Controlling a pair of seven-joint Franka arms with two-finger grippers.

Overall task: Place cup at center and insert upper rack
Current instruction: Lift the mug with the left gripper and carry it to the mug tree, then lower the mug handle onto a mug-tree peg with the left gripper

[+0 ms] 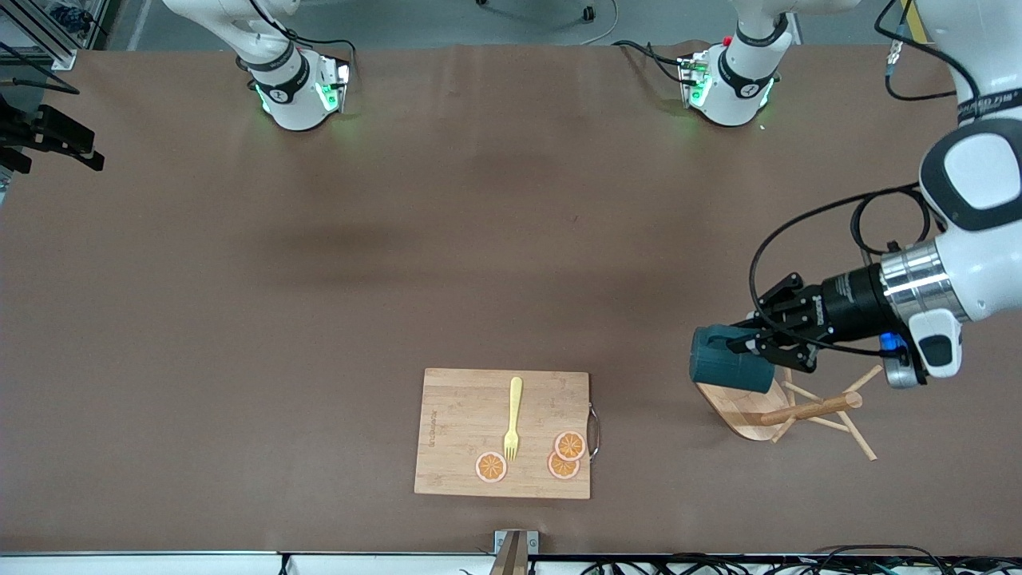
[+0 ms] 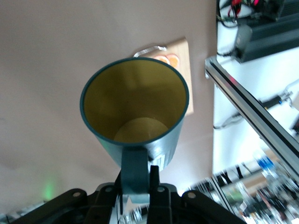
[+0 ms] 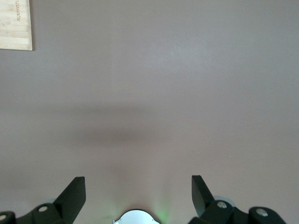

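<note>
The dark teal cup hangs in the air, tipped on its side, just over the oval base of the upper rack. My left gripper is shut on the cup's loop handle. In the left wrist view the cup shows its mustard-yellow inside, with the handle clamped in the left gripper. The wooden mug tree stands upright on the table at the left arm's end, its post rising and its pegs sticking out. My right gripper is open and empty above bare table by its own base.
A bamboo cutting board lies near the table's front edge at the middle. It carries a yellow fork and three orange slices. The board's corner also shows in the right wrist view.
</note>
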